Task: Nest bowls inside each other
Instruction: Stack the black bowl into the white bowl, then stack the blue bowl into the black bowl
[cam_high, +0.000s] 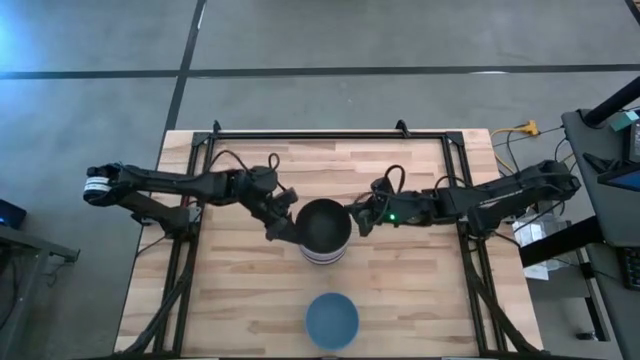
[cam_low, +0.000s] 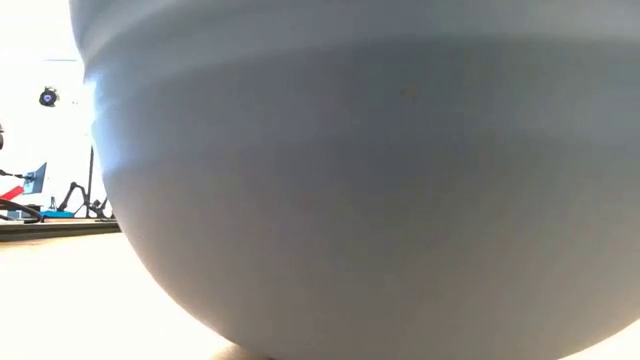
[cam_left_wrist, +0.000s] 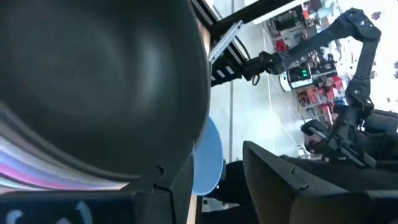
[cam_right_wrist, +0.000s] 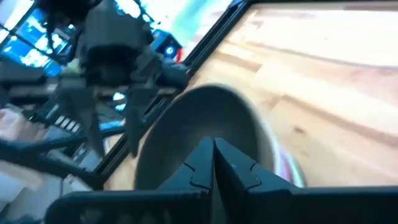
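A stack of nested bowls (cam_high: 325, 232) stands at the table's middle, with a black bowl (cam_left_wrist: 93, 81) on top and white, pink and lavender rims (cam_left_wrist: 25, 171) showing below it. A blue bowl (cam_high: 332, 320) sits alone near the near edge and fills the low view (cam_low: 380, 200). My left gripper (cam_high: 283, 217) is part shut, right at the stack's left side. My right gripper (cam_high: 358, 217) is shut, its tips (cam_right_wrist: 214, 163) at the stack's right rim. My left gripper has one finger (cam_left_wrist: 171, 183) close beside the stack's outer wall, coming level from the table's left. I cannot tell whether it touches. My right gripper's shut fingers point at the black bowl's right rim (cam_right_wrist: 249, 118) from the table's right. Whether they touch cannot be told.
A black metal frame (cam_high: 320, 135) runs along the table's far edge and down both sides. Bare wood lies to the left and right of the blue bowl. Cables and equipment (cam_high: 600, 170) stand off the table's right side.
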